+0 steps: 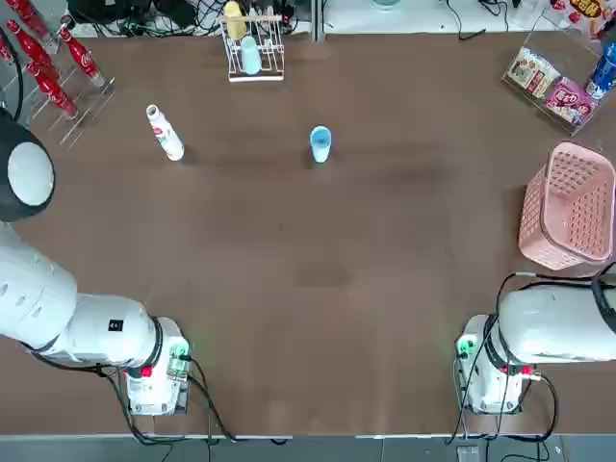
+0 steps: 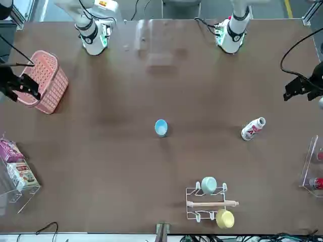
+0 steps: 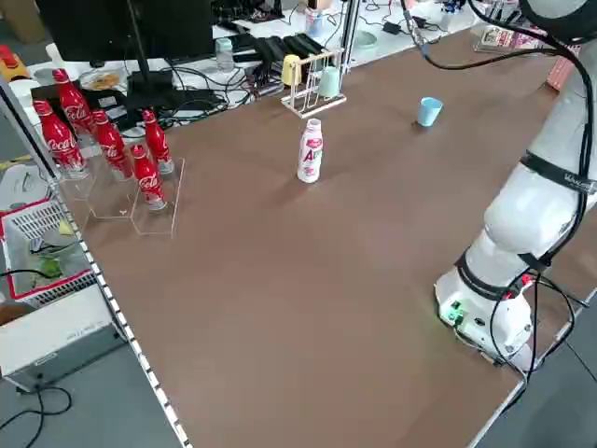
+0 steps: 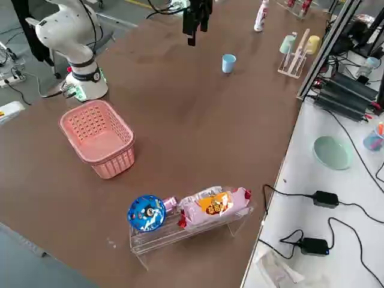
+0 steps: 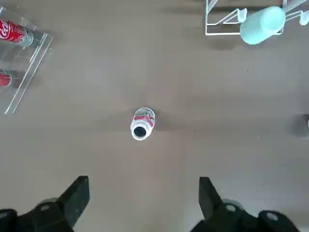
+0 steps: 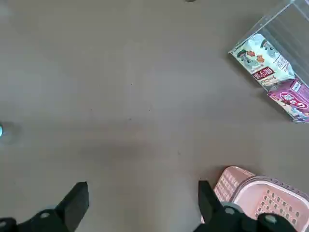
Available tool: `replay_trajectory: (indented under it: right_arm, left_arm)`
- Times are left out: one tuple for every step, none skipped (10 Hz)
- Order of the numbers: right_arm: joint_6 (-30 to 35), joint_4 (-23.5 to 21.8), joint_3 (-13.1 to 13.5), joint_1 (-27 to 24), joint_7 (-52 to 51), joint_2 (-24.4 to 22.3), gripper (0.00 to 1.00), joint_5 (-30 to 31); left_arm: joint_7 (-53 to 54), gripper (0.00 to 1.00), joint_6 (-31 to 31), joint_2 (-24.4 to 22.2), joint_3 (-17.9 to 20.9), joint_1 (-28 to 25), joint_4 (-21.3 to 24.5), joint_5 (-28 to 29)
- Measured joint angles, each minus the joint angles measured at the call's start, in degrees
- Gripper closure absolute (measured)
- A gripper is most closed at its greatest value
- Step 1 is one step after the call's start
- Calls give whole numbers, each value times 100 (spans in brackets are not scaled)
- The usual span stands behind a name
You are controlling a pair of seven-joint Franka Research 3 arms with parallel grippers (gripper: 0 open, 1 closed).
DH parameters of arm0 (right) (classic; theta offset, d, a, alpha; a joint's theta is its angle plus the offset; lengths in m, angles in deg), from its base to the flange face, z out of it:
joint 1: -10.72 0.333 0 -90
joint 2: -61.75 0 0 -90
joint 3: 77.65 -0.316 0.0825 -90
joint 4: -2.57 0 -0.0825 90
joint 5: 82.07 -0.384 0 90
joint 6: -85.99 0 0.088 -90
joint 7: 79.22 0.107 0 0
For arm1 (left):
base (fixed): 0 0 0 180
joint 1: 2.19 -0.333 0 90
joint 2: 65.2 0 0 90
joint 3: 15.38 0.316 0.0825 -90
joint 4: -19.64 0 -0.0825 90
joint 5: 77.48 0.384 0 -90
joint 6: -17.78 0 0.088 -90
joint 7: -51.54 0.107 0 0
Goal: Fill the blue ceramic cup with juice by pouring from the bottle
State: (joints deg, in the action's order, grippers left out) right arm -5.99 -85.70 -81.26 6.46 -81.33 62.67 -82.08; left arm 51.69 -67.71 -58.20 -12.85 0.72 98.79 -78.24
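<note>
The blue ceramic cup (image 1: pixel 320 143) stands upright near the middle of the far half of the table (image 1: pixel 318 289), with no juice visible inside. The bottle (image 1: pixel 166 133) stands well apart from it, on the left arm's side, cap off and untouched. The left claw (image 5: pixel 142 203) hangs above the bottle, fingers spread and empty. The right claw (image 6: pixel 142 203), also spread and empty, hovers beside the pink basket (image 1: pixel 570 206). Nothing looks done yet: grasping and pouring both remain.

Pink basket (image 1: pixel 568 205) at table's right edge, wire rack (image 1: pixel 255 50) w/ mint cup far side, red cola bottles (image 1: pixel 58 65) far-left corner, snack packs (image 1: pixel 551 87) in clear tray far-right.
</note>
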Motion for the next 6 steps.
replay_trajectory:
  right_arm:
    - [0, 0, 1, 0, 0, 0, 0, 0]
    - [0, 0, 1, 0, 0, 0, 0, 0]
    - [0, 0, 3, 0, 1, 0, 0, 0]
    - [0, 0, 8, -1, 1, 0, 0, 0]
    - [0, -1, 10, -1, 1, 0, 0, 0]
    - [1, -2, 12, -1, 1, 0, 0, 0]
  left_arm:
    - [-10, 0, 0, 0, -1, 1, 0, 0]
    - [-16, 0, 0, 0, -1, 1, -1, 0]
    - [-12, 0, 0, 0, 0, -6, -4, 0]
    - [80, 0, 0, -1, 6, -33, -5, -1]
    - [445, 0, 0, -3, 14, -136, -7, -48]
    - [1002, 0, 0, -5, 20, -326, -8, -125]
